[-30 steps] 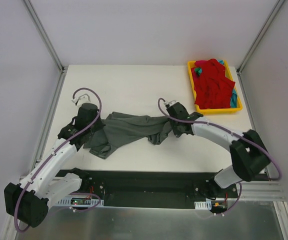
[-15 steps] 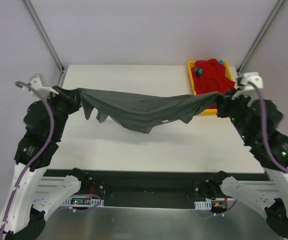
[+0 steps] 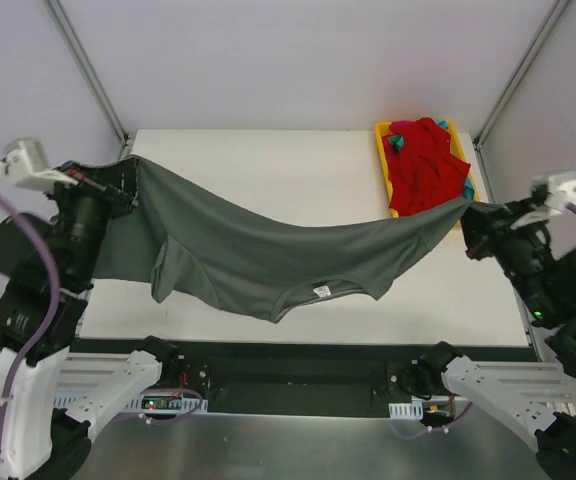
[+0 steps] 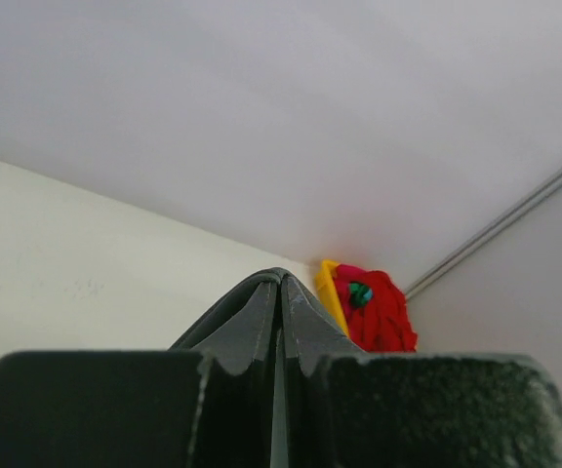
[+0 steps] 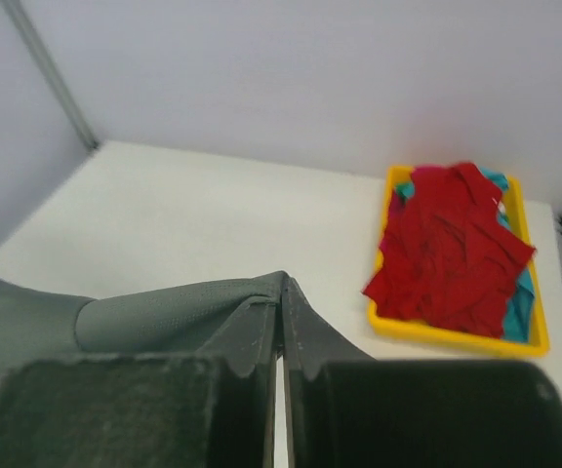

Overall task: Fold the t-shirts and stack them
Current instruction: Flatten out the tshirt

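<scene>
The dark charcoal grey t-shirt (image 3: 268, 255) hangs stretched in the air between both grippers, sagging in the middle above the table, collar down. My left gripper (image 3: 126, 180) is shut on one corner of it at the far left; its jaws show pressed together in the left wrist view (image 4: 281, 281). My right gripper (image 3: 465, 205) is shut on the other corner at the right; the grey cloth (image 5: 164, 312) leads off from its tips (image 5: 283, 283). The bright red t-shirt (image 3: 425, 165) lies crumpled in the tray with a bit of the teal one (image 3: 466, 196) under it.
The yellow plastic tray (image 3: 436, 220) stands at the table's back right corner, also in the right wrist view (image 5: 457, 336). Metal frame posts (image 3: 88, 70) rise at the back corners. The white table (image 3: 268, 160) lies beneath the shirt.
Both arms have risen and spread far apart, lifting the grey t-shirt off the table from a bunched heap and stretching it wide in the air.
</scene>
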`<state>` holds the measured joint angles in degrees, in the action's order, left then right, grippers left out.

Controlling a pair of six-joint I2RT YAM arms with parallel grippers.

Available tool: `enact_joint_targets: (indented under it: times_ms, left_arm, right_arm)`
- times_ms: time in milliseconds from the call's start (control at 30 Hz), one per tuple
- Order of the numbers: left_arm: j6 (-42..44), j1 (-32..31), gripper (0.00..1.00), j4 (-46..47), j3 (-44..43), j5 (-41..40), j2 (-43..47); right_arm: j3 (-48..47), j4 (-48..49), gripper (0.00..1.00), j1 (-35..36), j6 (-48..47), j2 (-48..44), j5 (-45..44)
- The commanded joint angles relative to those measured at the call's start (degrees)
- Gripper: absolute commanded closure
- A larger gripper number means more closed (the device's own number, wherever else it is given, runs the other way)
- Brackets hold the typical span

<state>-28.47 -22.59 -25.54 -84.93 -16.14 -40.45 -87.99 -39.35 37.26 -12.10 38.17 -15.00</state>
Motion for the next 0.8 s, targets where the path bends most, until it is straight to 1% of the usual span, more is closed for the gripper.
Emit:
enact_joint_targets:
  times_ms: [0, 33, 67, 100, 167, 233, 267, 300, 333, 367, 400, 433, 467, 500, 533, 633, 667, 733, 767]
  left_arm:
    - [2.28, -0.53, 1.0, 0.67, 3.35, -7.22, -10.76]
    - [2.19, -0.44, 1.0, 0.67, 4.41, -9.5, -12.97]
    - [1.84, -0.35, 1.0, 0.58, 5.29, -11.87, -15.95]
    - [1.66, -0.18, 0.99, 0.58, 6.43, -12.59, -18.85]
    - [0.53, 0.96, 0.95, 0.58, 8.54, -12.34, -24.47]
    - [-1.14, 3.85, 0.92, 0.67, 9.77, -10.15, -31.32]
    - [-2.11, 5.87, 0.88, 0.67, 9.69, -7.53, -35.71]
    - [-2.38, 7.8, 0.82, 0.58, 8.82, -3.5, -39.76]
    - [-1.95, 9.74, 0.69, 0.49, 7.51, 0.8, -44.76]
    - [-1.77, 11.24, 0.6, 0.06, 5.41, 5.46, -48.9]
    - [-1.5, 12.21, 0.47, -0.73, 3.3, 9.07, -53.38]
    - [-1.33, 12.65, 0.31, -1.96, 0.84, 11.02, -56.99]
    - [-1.24, 12.66, 0.07, -3.71, -1.88, 11.83, -59.29]
    - [-1.33, 12.66, 0.01, -4.08, -2.69, 11.83, -60.88]
    - [-1.33, 12.66, 0.01, -4.08, -2.88, 11.4, -61.33]
    - [-1.15, 12.66, 0.01, -4.08, -1.83, 7.72, -59.67]
    - [-1.24, 12.66, 0.01, -4.08, -0.95, 6.31, -58.44]
    - [-1.94, 12.66, 0.01, -4.17, 2.12, 4.2, -55.46]
    - [-2.64, 12.66, 0.01, -4.17, 4.22, 3.14, -53.53]
  right_arm:
    - [6.67, -0.03, 0.99, -0.25, -1.17, 6.64, -12.83]
    - [8.6, 0.5, 0.99, -0.43, -1.26, 8.57, -16.42]
    - [10.88, 1.46, 0.99, -1.04, -1.96, 10.59, -17.42]
    - [12.82, 1.99, 0.99, -1.91, -2.14, 12.26, -16.9]
    - [17.74, 4.62, 0.99, -4.9, -0.83, 15.69, -14.98]
    - [23.62, 9.44, 0.99, -9.02, 0.84, 19.2, -9.29]
    - [27.56, 12.52, 0.99, -11.39, 1.89, 21.13, -6.12]
    - [29.69, 14.72, 0.99, -14.03, 2.95, 23.85, -2.78]
    - [31.02, 16.83, 0.99, -16.05, 3.91, 26.49, -0.75]
    - [31.12, 18.07, 0.99, -17.81, 4.45, 29.91, 0.49]
    - [30.42, 18.34, 0.95, -19.22, 4.8, 32.99, 0.07]
    - [29.37, 17.91, 0.91, -20.02, 5.32, 36.41, -1.15]
    - [27.27, 15.91, 0.81, -20.72, 5.85, 40.45, -2.73]
    - [25.16, 13.89, 0.61, -20.99, 6.12, 43.19, -4.4]
    - [23.23, 11.69, 0.46, -21.26, 6.47, 45.21, -6.86]
    - [19.0, 8.25, 0.3, -21.08, 7.35, 48.74, -11.09]
    - [18.38, 7.81, 0.19, -21.0, 7.53, 49.01, -11.71]
    - [18.37, 7.36, 0.1, -20.47, 8.66, 48.23, -12.07]
    - [18.64, 7.45, 0.01, -19.86, 9.28, 47.61, -11.98]
